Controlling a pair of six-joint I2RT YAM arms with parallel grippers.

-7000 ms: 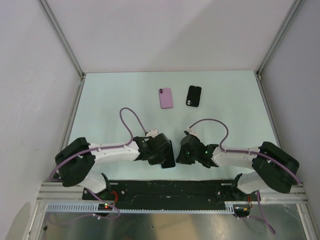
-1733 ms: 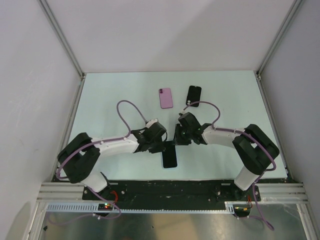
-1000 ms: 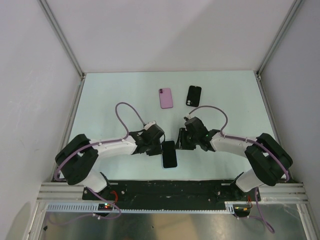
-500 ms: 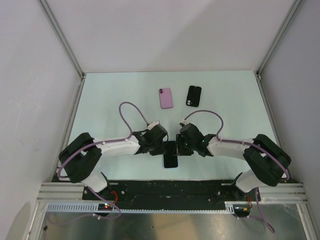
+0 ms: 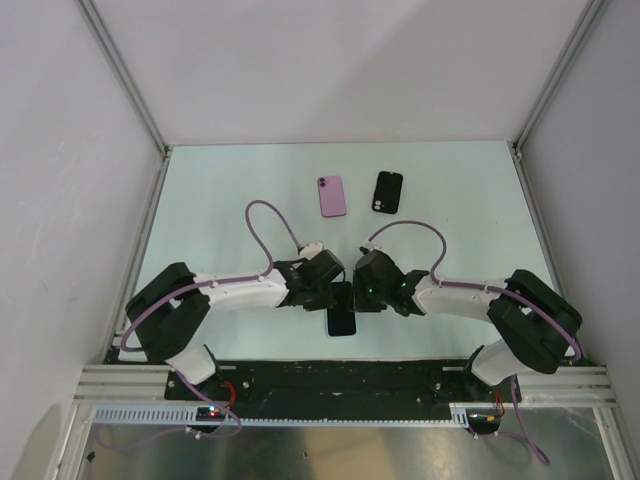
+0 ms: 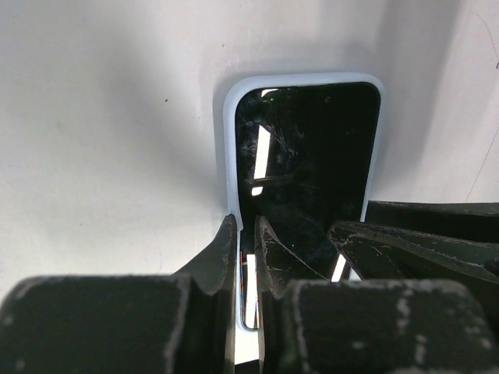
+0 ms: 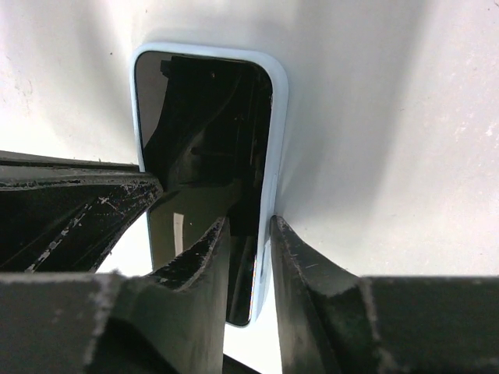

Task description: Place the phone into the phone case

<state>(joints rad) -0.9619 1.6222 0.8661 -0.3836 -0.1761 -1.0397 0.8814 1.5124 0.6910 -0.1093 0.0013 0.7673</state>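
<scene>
A phone [image 5: 340,312] with a black screen and a pale blue rim lies flat on the table near the front edge. My left gripper [image 5: 328,292] is shut on its left rim; the left wrist view shows the fingers [image 6: 226,253] pinching that rim, with the gripper [image 6: 246,243] over the phone [image 6: 312,156]. My right gripper [image 5: 360,290] is opening at the right rim, seen in the right wrist view [image 7: 251,245] with the phone [image 7: 203,132] ahead of it. A black phone case [image 5: 388,191] lies far back.
A pink phone [image 5: 332,196] lies face down beside the black case at the back of the pale table [image 5: 220,210]. Metal frame posts and white walls stand on both sides. The arms' bases sit at the near edge.
Over the last second both grippers have moved inward from either side of the phone, the left closing on one long edge and the right opening at the other. The phone itself has barely shifted.
</scene>
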